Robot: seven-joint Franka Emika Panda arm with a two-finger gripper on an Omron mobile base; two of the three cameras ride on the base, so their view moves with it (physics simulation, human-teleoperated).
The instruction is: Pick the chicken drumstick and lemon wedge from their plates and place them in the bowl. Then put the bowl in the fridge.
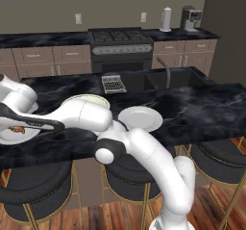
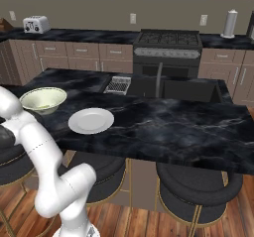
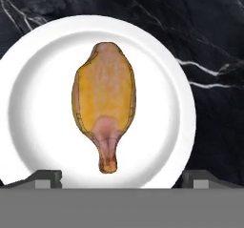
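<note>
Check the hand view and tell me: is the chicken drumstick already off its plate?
No. The chicken drumstick lies on the middle of its white plate, beyond the open gripper fingertips.

A black stone counter (image 2: pixel 188 127) with white veins has a sink and a bent tap (image 1: pixel 166 70) at its back. Beside the sink sits a small wire rack (image 1: pixel 113 84). Round dark stools (image 2: pixel 198 186) with gold legs stand under the counter. At the far wall there is a black stove (image 1: pixel 120 44), a white toaster (image 2: pixel 35 24) and a coffee machine (image 1: pixel 190 18)
</note>
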